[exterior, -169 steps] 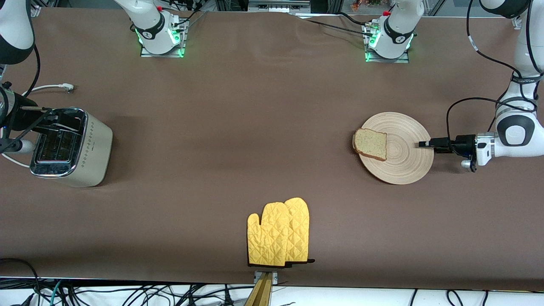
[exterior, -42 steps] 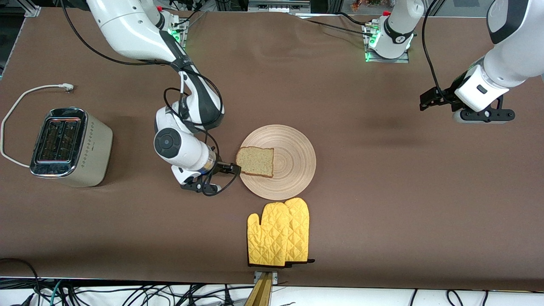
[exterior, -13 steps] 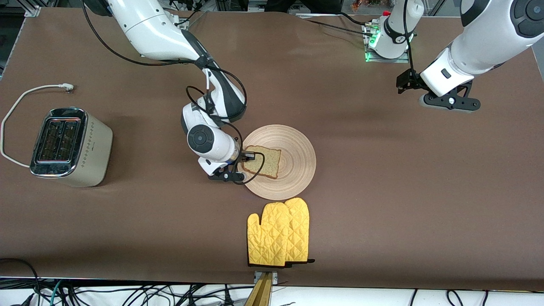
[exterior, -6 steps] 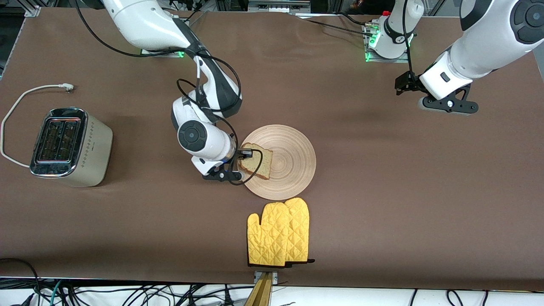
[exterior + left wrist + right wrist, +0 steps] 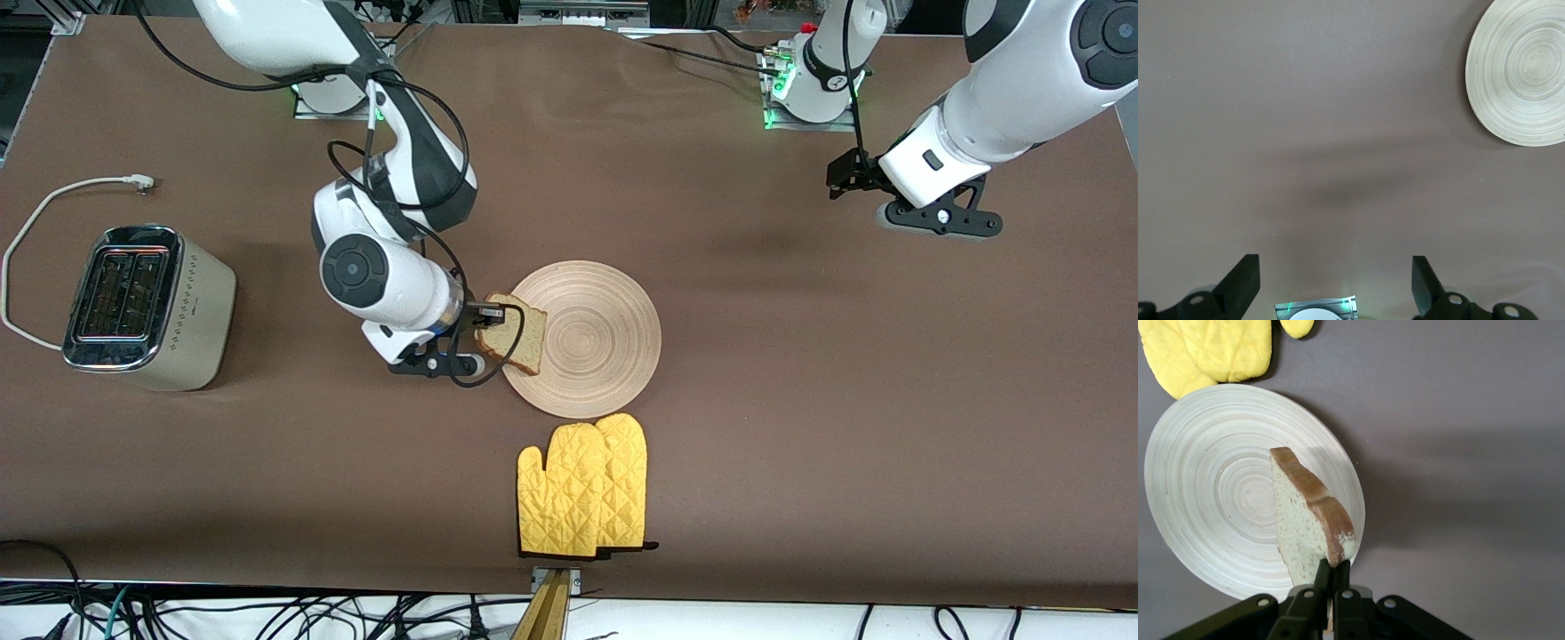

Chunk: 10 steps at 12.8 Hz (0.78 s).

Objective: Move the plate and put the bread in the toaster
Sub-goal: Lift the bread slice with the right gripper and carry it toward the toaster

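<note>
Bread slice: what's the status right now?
Right gripper shut on bread slice, over plate edge. Left gripper open, waiting. Toaster slots empty; nothing between.

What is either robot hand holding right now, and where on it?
The right gripper pinches the bread by one edge of the slice, tilted up over the plate. The left gripper is open and holds nothing.

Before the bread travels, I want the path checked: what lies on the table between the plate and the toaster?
Only bare brown tablecloth, as the front view shows, between the plate and the toaster; the right gripper hangs over the plate's rim with the bread.
</note>
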Motion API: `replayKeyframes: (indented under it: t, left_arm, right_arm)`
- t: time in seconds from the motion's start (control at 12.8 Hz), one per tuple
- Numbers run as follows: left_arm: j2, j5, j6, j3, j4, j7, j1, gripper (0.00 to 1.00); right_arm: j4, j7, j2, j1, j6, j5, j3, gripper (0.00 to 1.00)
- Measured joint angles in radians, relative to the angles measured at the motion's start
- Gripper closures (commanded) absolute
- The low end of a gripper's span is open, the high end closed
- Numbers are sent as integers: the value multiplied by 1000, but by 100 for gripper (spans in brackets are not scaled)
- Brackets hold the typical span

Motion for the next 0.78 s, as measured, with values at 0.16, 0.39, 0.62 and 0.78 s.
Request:
replayKeyframes:
  t: [0.16,0.39,0.62,0.78]
  left_arm:
    - [0,0,0,0,1,0,0,0]
    - [0,0,0,-2,10,0,-1,0]
    - [0,0,0,-5,13,0,-1,0]
    - [0,0,0,-6,13,-3,-1,0]
  right_arm:
    - [2,-6,-21,0,-45,-25,-11,100]
    - [36,-21,-45,-2,-127,-57,-23,100]
    - [83,-82,-59,-12,-229,-76,-55,100]
    - [105,-113,-72,-15,-274,-77,-81,100]
